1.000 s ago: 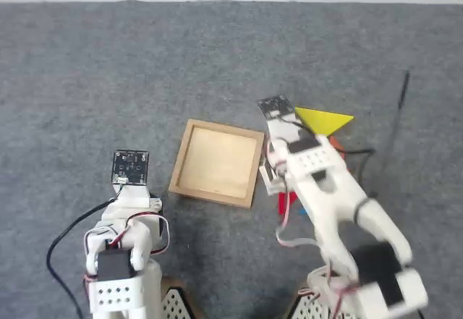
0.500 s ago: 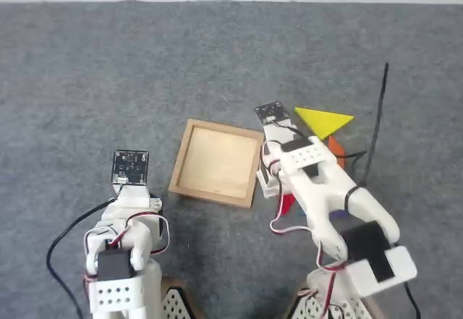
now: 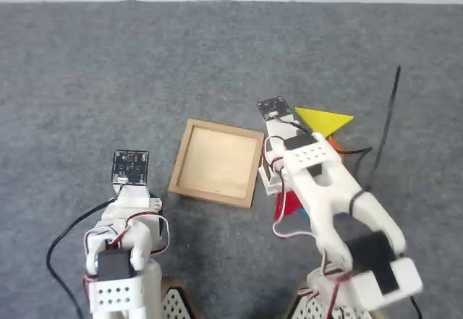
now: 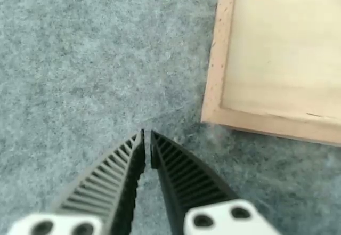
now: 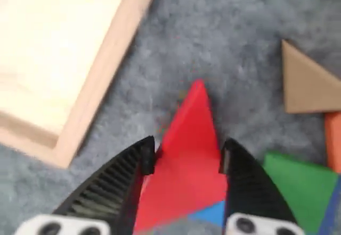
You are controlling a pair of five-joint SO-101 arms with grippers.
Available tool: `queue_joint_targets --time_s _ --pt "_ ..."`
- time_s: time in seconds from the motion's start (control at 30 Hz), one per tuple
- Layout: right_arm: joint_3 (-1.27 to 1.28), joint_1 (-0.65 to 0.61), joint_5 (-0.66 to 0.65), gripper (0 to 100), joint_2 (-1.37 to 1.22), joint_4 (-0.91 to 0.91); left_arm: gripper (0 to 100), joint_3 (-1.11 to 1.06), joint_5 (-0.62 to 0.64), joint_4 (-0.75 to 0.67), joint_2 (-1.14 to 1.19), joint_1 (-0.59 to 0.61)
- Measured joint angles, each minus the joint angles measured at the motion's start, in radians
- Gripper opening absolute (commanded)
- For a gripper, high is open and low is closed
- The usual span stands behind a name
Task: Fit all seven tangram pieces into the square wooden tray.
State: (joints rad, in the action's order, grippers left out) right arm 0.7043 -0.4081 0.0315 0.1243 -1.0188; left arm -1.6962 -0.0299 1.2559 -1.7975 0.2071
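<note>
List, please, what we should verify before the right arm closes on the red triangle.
1. Right gripper open: ok, the jaws stand apart.
2. Red triangle between the jaws: ok, one jaw on each side of it.
3. Square wooden tray free to take the piece: ok, nothing lies in it.
4. Left gripper out of the way: ok, shut, over the grey mat beside the tray's corner.
5. Blue piece clear of the red triangle: cannot tell, the two meet at an edge.

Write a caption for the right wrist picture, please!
The open right gripper straddles the red triangle beside the tray.
</note>
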Motion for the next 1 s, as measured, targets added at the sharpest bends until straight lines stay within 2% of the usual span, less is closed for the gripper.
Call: queue_joint_targets --time_s 0.17,0.4,0.53,0.77,1.0 --pt "0.138 -0.005 0.000 29.1 0.150 0.003 2 0.000 0.000 0.000 0.000 0.000" --pt "0.290 -0.006 0.003 28.8 0.216 0.087 2 0.000 0.000 0.000 0.000 0.000" --pt "0.267 -0.011 0.002 27.4 0.158 0.094 2 0.000 0.000 0.000 0.000 0.000" --pt "0.152 -0.077 0.000 11.3 0.034 0.018 2 0.000 0.000 0.000 0.000 0.000" --pt "0.146 -0.123 -0.015 15.2 0.031 -0.002 2 0.000 0.000 0.000 0.000 0.000"
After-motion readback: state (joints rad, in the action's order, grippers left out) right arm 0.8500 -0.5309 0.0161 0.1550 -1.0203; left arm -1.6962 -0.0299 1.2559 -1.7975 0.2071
